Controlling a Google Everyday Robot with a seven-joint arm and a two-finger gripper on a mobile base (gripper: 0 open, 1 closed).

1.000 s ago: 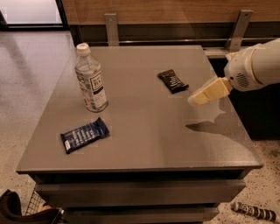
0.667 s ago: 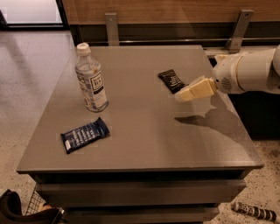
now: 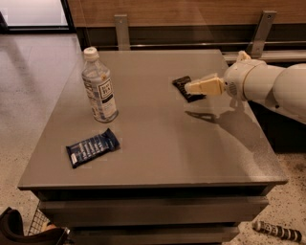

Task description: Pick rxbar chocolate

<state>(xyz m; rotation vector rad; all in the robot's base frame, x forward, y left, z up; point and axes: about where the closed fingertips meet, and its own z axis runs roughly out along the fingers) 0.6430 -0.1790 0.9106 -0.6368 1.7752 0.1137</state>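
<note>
a small black-wrapped chocolate bar [image 3: 180, 83] lies flat on a grey table [image 3: 158, 158], in the far right part of the top, turned at a slant. the robot's cream-coloured gripper [image 3: 189, 87] reaches in from the right and points left, its tip over the right half of the bar so that part of the wrapper is hidden behind it; whether it touches the bar cannot be told, and whether the gripper is spread or pressed together cannot be told either. behind it a thick white arm [image 3: 272, 88] runs off the right edge of the view. the gripper's thin dark shadow [image 3: 203, 115] falls on the table just nearer than the bar. well apart on the left, a clear plastic water bottle [image 3: 99, 86] with a white cap and a label stands upright. nearer than the bottle, close to the near left corner, a dark blue wrapped bar [image 3: 92, 147] lies flat at an angle. beyond the table's far edge is a wood-panelled wall [image 3: 191, 12] with two upright metal brackets. a speckled floor [image 3: 28, 95] lies to the left, and a striped object [image 3: 277, 232] rests on the floor at the near right.
</note>
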